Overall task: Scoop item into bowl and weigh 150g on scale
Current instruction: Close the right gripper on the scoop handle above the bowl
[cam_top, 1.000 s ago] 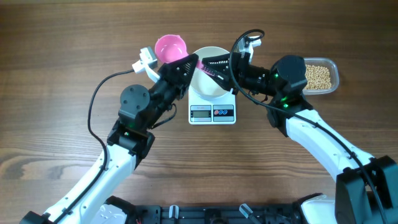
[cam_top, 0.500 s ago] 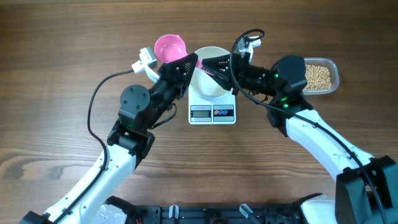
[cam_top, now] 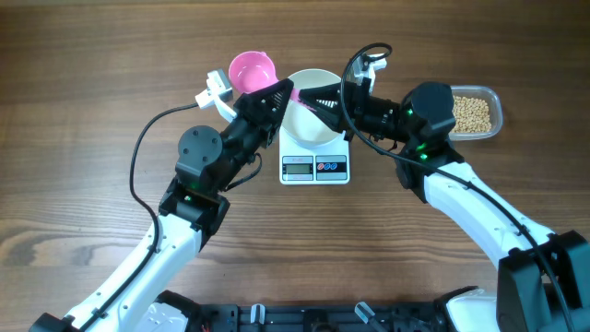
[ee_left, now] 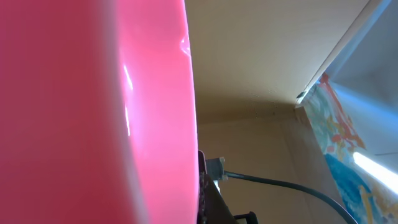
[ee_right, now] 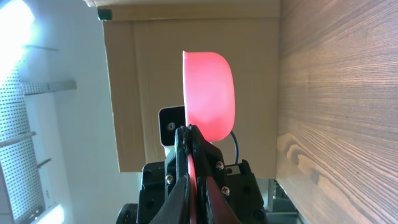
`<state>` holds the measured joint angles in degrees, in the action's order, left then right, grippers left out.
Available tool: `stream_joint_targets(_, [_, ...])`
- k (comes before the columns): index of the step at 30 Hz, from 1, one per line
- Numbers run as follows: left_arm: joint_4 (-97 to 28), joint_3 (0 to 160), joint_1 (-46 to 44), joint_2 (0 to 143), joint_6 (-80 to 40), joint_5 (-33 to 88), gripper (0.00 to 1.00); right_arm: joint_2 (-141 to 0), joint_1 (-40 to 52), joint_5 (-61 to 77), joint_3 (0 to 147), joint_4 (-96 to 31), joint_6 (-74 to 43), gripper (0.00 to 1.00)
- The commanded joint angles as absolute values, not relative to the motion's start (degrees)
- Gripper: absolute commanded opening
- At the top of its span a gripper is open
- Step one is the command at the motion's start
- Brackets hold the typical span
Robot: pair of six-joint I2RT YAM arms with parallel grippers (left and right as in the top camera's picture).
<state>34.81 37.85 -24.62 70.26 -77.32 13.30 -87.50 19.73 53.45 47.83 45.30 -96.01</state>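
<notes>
The beans [cam_top: 471,112] are lying as a shallow tan-yellow heap of small round grains in a clear plastic tub [cam_top: 496,100] near the table's [cam_top: 92,55] far right edge, at 3 o'clock from the bowl [cam_top: 312,127]. The right arm's wrist is overlapping the tub's left end. The white bowl is sitting on the white scale [cam_top: 314,168], well apart from the tub. Where its inside is showing between the two grippers, it is showing plain white. The scale's display and button panel are facing 6 o'clock, uncovered. A pink scoop [cam_top: 252,71] is hanging with its cup just outside the bowl's rim at 10 o'clock, its handle slanting toward 4 o'clock over the bowl. The left gripper [cam_top: 282,92] is reaching in from 7 o'clock with its jaws pressed together on the handle close to the cup, and pink plastic is filling most of the left wrist view. The right gripper [cam_top: 312,98] is coming in from 3 o'clock. In the right wrist view its fingers [ee_right: 186,155] are pinching the thin handle between them, the cup [ee_right: 210,93] standing beyond the tips. Bare wood is lying open at 9 o'clock and across the near half of the table, crossed only by the two arms.
</notes>
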Motion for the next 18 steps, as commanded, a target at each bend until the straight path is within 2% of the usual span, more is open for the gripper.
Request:
stream_joint_targets(1, [35.16,38.3,-24.75,70.08,-77.65,12.32,0.04,-87.99,20.1,55.33,48.47,45.65,-96.2,0.11])
stream_joint_targets(4, [35.16,38.3,-24.75,70.08,-77.62,12.29,0.04,-87.99,20.1,55.66,48.47,45.65,-96.2,0.22])
stream_joint_targets(6, [35.16,38.3,-24.75,70.08,-77.65,12.29,0.04,-87.99,20.1,55.88,48.47,45.65,-96.23,0.24])
stream_joint_targets(10, [35.16,38.3,-24.75,70.08,-77.65,12.05,0.04,-87.99,20.1,56.29,48.47,45.65,-96.42,0.24])
stream_joint_targets(18, [35.16,38.3,-24.75,70.08,-77.65,11.9,0.04,-87.99,20.1,56.18,48.47,45.65,-96.66,0.16])
